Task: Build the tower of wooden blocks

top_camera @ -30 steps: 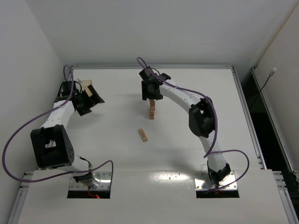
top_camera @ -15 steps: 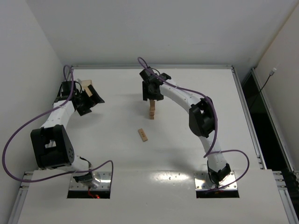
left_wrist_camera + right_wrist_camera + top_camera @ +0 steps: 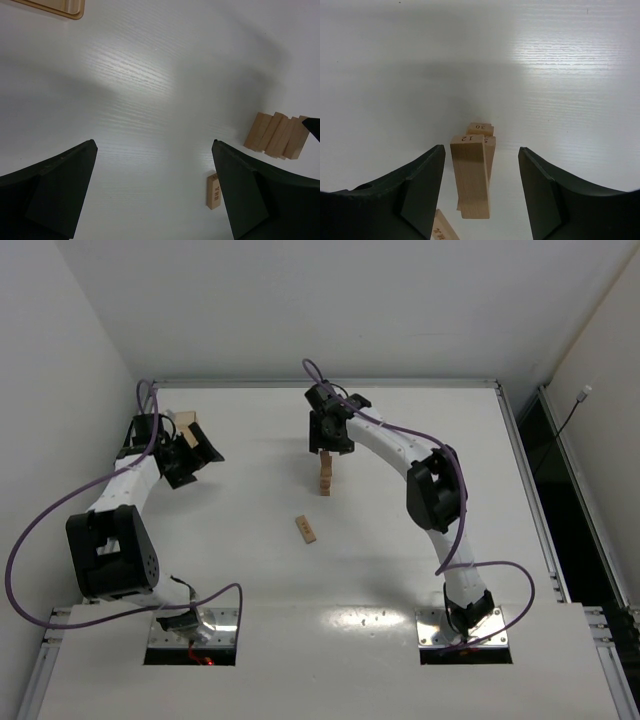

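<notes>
**Wood block tower standing directly beneath the spread right gripper**

The wood block tower [image 3: 325, 478] is standing straight below the right gripper [image 3: 481, 150]. That gripper is hanging over it with its jaws spread wide, pinching nothing. Between the fingers, the top bar [image 3: 470, 175], marked 12, is lying along the stack with a clear gap on each side. A lower bar marked 30 [image 3: 480, 129] is poking out just beyond its far end.

A little further from that gripper, back toward the arm bases, a loose block [image 3: 305, 529] is lying flat on the table [image 3: 250, 570], near the tower but not touching it.

Well apart to the right gripper's left, the left gripper [image 3: 153, 145] is hovering over the table top with jaws spread and nothing between them. The corner of a wooden box [image 3: 50, 7] is showing just beyond its fingertips, and the tower and loose block are lying far off to its right.

The bars are looking light, stiff and smooth, so they are likely to slide under a weak pinch. The slim stack is likely to topple at any sideways nudge. The loose block is probably best taken across its two long narrow sides at mid-length, so it hangs level. It should then be lowered straight down onto the top bar, and the tower itself should not be gripped.
</notes>
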